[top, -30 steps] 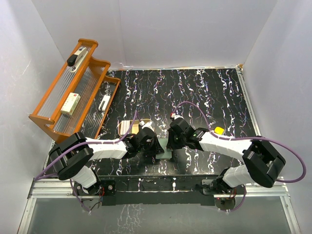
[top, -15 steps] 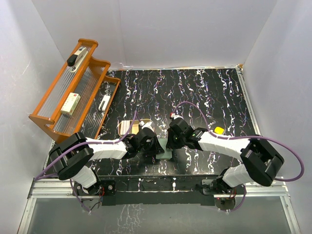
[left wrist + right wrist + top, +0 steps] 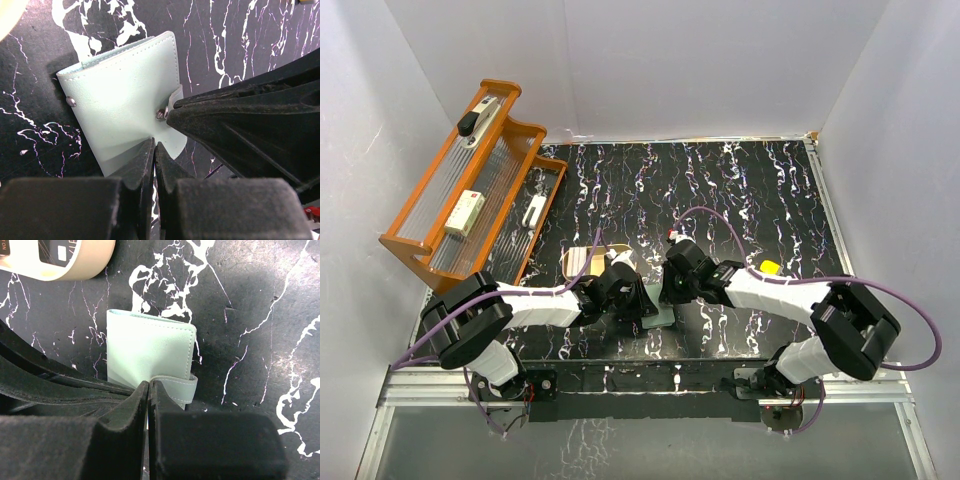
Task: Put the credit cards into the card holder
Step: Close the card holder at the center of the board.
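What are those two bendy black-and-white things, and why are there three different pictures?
They are two robot arms, the left arm and the right arm, bolted to a black marbled table. One picture looks down from above. The other two come from little cameras on each arm's wrist, so you see its own gripper up close. Between the arms lies a pale green card holder, folded. The left gripper and the right gripper are both shut, and the left one seems to press on the holder's face while the right one is at its strap. Nearby is a tan dish with cards inside, and an orange rack stands on the left.
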You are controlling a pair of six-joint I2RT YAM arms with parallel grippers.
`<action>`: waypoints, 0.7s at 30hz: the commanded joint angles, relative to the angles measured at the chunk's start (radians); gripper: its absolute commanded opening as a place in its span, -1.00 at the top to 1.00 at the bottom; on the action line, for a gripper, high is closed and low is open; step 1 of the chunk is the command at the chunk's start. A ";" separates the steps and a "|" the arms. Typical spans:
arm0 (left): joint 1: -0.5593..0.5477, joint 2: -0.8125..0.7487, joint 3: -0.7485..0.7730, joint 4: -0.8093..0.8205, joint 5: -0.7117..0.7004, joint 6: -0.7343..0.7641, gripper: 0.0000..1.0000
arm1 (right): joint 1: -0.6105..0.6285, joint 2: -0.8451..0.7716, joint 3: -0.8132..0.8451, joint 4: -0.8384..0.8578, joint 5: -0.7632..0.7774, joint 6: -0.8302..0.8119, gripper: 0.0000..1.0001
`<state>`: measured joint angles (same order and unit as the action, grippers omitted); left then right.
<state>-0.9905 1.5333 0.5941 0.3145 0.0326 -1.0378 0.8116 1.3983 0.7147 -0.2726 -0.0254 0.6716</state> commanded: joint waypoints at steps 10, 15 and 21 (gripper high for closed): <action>-0.013 0.010 -0.028 -0.055 -0.007 0.011 0.95 | 0.006 0.058 0.047 0.052 -0.034 0.002 1.00; -0.013 0.007 -0.026 -0.061 -0.014 0.013 0.94 | 0.006 0.063 0.040 0.062 -0.040 0.012 1.00; -0.013 0.002 -0.026 -0.070 -0.014 0.013 0.94 | 0.008 0.051 0.017 0.067 -0.048 0.026 1.00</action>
<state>-0.9905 1.5330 0.5926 0.3157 0.0296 -1.0378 0.8108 1.4578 0.7307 -0.2237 -0.0574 0.6868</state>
